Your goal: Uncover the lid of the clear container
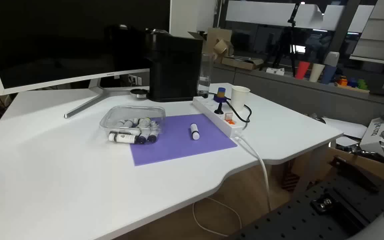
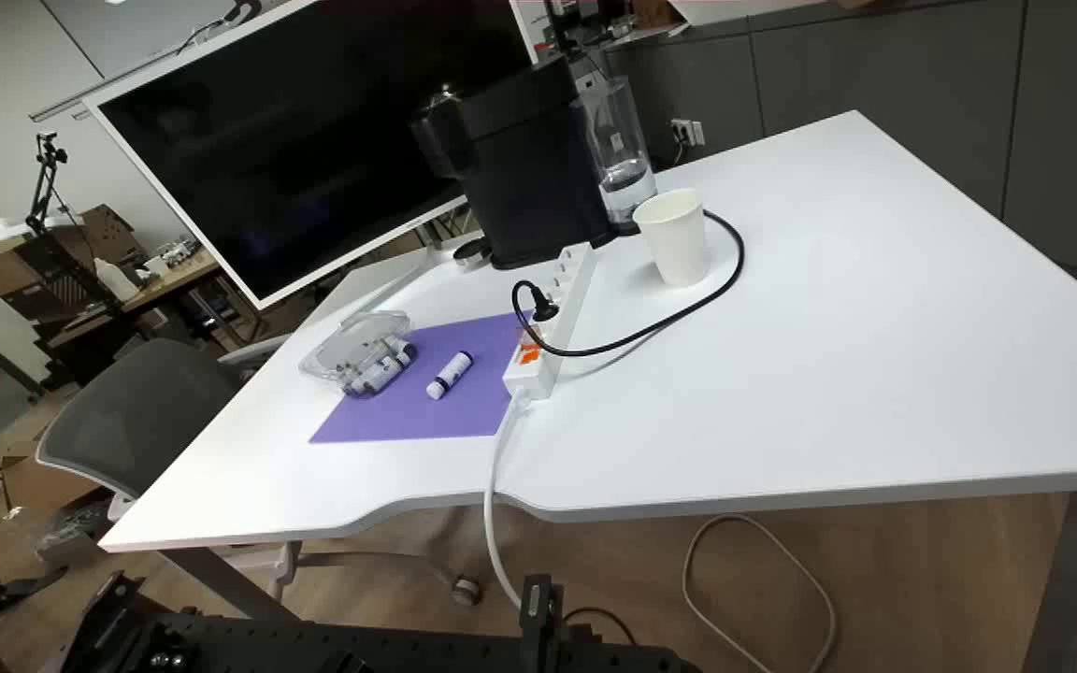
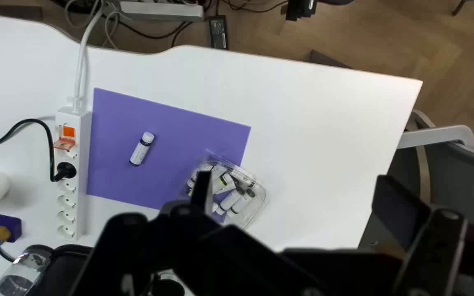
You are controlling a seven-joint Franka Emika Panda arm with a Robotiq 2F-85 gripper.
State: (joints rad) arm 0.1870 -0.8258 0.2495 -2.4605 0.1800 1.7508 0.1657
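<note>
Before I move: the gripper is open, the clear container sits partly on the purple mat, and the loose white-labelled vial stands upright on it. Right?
Not quite: the loose white-labelled vial lies on its side, as the wrist view shows. The gripper is open and the clear container sits partly on the purple mat.

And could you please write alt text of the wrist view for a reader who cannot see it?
A clear container of small, mostly white vials, seen from above, sits partly on a purple mat on a white desk; one of the open jaws hides part of it. Another vial lies on the mat, between the container and a white power strip.
</note>
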